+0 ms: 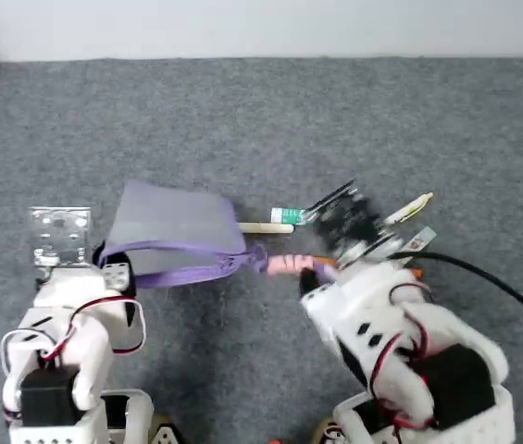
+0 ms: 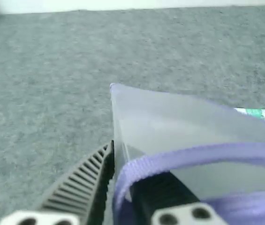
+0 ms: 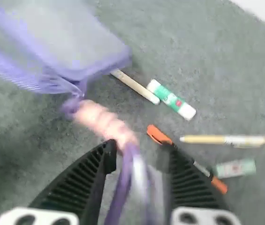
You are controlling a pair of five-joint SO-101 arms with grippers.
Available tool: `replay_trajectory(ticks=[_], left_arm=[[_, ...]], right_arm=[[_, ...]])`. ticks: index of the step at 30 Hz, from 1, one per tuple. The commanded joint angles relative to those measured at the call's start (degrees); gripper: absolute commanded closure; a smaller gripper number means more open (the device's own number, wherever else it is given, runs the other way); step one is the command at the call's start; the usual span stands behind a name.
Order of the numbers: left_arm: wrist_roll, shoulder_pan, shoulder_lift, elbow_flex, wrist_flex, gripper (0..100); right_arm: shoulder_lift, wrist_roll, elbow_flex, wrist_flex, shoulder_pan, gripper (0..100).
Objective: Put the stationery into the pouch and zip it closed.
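A translucent purple pouch (image 1: 173, 227) (image 2: 179, 122) (image 3: 52, 37) lies left of the table's middle. My left gripper (image 1: 113, 273) (image 2: 123, 164) is shut on its left end, with the purple zip band running over one finger. A pink zipper pull (image 1: 287, 265) (image 3: 102, 122) with a purple strap stretches from the pouch's right end. My right gripper (image 1: 315, 275) (image 3: 139, 150) is partly open around that strap. On the carpet beyond lie a wooden stick (image 1: 259, 228) (image 3: 134, 86), a green glue stick (image 1: 289, 215) (image 3: 171, 99), a yellow pen (image 1: 409, 207) (image 3: 223, 139) and an orange marker (image 3: 159, 135).
A small green-labelled item (image 3: 235, 168) lies near the pen, partly under the right arm in the high view. A black cable (image 1: 492, 277) trails off to the right. Grey carpet (image 1: 261, 120) stretches bare toward the back wall.
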Motion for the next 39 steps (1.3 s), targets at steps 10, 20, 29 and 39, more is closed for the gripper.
replay_trajectory(ticks=[10,20,29,39], left_arm=[[-0.70,-8.18,-0.62,-3.30,4.22,99],[-0.53,-8.70,-0.70,-1.19,6.68,99],[-0.70,-8.44,-0.97,-1.36,6.59,99],[-0.70,-8.26,-1.05,-1.36,6.59,99]], right_arm=[[27.91,-3.34,-12.40,0.13,6.81,78.6],[55.25,14.42,-27.34,-0.48,8.22,78.3],[77.85,30.77,-45.10,-0.40,11.74,71.6],[97.54,37.54,-59.25,-0.57,11.47,71.7]])
